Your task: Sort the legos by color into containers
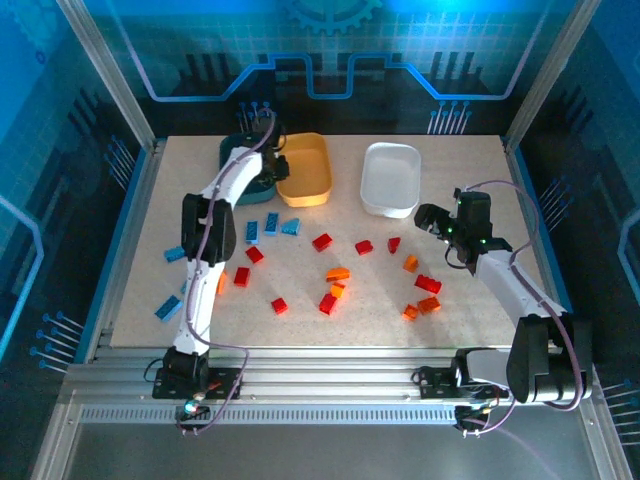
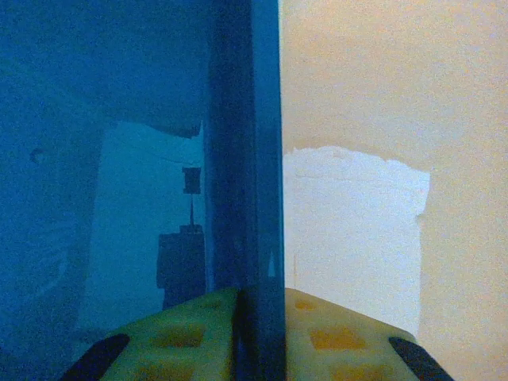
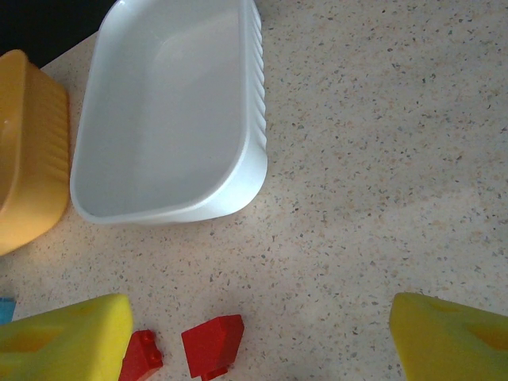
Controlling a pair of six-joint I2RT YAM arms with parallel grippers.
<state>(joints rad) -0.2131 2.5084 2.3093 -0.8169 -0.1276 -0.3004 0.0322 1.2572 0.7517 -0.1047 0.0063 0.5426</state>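
Top view: the left arm (image 1: 200,260) rises from its base at the near edge and runs up the left side of the counter (image 1: 470,330). Its elbow is raised and its wrist is bent down. The left tool (image 1: 272,165) sits on the seam between the teal tray (image 1: 232,152) and the yellow tray (image 1: 308,172), which touch side by side at the far edge toward the far-left corner. The white tray (image 1: 390,178) lies at the far edge right of the middle, apart from the yellow tray. The right arm (image 1: 510,285) folds up from the near-right corner, its forearm angled toward the far edge. The right tool (image 1: 430,218) is raised, just beside the white tray's near-right corner. Blue legos (image 1: 270,226) lie on the counter's left half. Red legos (image 1: 322,241) and orange legos (image 1: 338,273) are scattered over the middle and right.

Left wrist view: the left tool (image 2: 260,295) points down at a tilt, its fingers together and pinching an upright dark blue wall, seemingly the teal tray's side. The teal tray's floor shows to the left of the wall and the yellow tray's floor to the right.

Right wrist view: the right tool (image 3: 260,309) points down at the counter with its jaws wide apart and holding nothing. The white tray lies ahead of it and the yellow tray is at the left edge. Two red legos rest on the counter between the fingers, nearer the left one.
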